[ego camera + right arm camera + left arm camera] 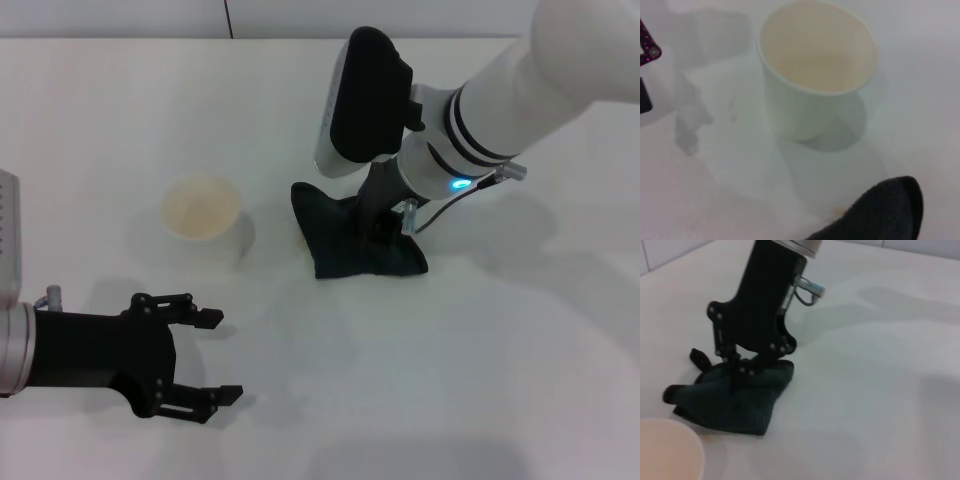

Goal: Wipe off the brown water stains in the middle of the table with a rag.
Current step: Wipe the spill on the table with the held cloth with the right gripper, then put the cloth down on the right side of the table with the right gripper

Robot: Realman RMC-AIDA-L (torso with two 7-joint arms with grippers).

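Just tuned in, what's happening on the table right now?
The right hand is pressing down on the dark green-black cloth rag, pinching it against the plain white table beside the whitish paper cup. A sliver of the orange-brown water stain peeks out at the rag's edge toward the cup. The left hand hovers open near the front, idle.

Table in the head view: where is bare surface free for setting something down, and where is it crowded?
The table is bare in front of the rag and off to the right. It is crowded in the middle: the right gripper presses into the rag beside the cup. The open left gripper takes the near-left corner.
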